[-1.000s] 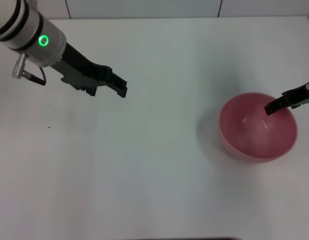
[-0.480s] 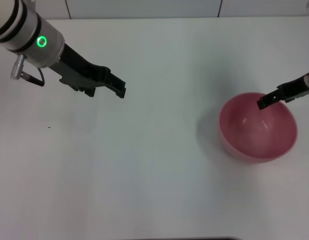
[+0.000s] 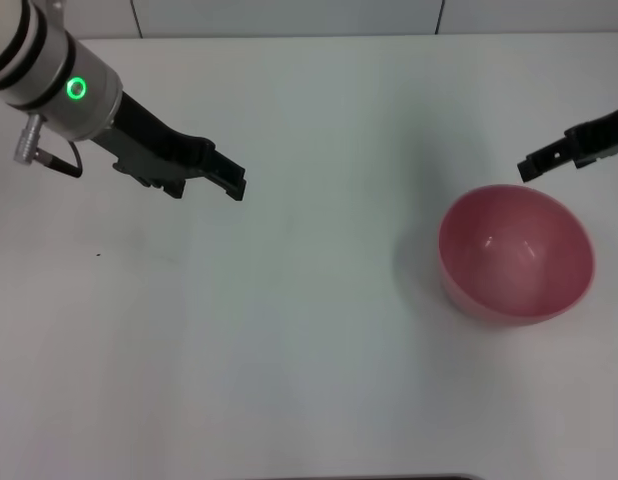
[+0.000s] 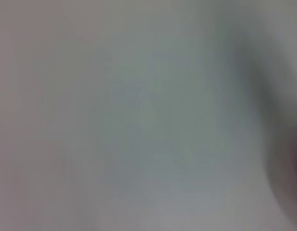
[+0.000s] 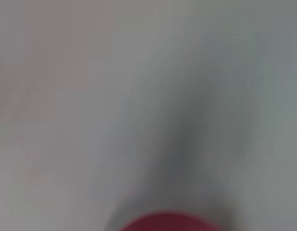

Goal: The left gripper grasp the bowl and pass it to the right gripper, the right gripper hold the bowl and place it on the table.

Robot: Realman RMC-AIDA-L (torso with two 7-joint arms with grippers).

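The pink-red bowl (image 3: 516, 253) stands upright on the white table (image 3: 309, 330) at the right, with nothing touching it. My right gripper (image 3: 530, 167) hovers just beyond the bowl's far rim, near the right edge, open and empty. A strip of the bowl's rim (image 5: 167, 222) shows in the right wrist view. My left gripper (image 3: 232, 182) hangs over the far left of the table, well away from the bowl, open with nothing in it. The left wrist view shows blurred table and a bit of the bowl at the right edge.
A tiny dark speck (image 3: 98, 254) lies on the table at the left. The table's far edge meets a pale wall (image 3: 289, 15) at the top of the head view.
The right gripper has left the bowl's rim and pulled back beyond the bowl. The bowl has stayed put. The left gripper has drifted slightly left and toward the near side.
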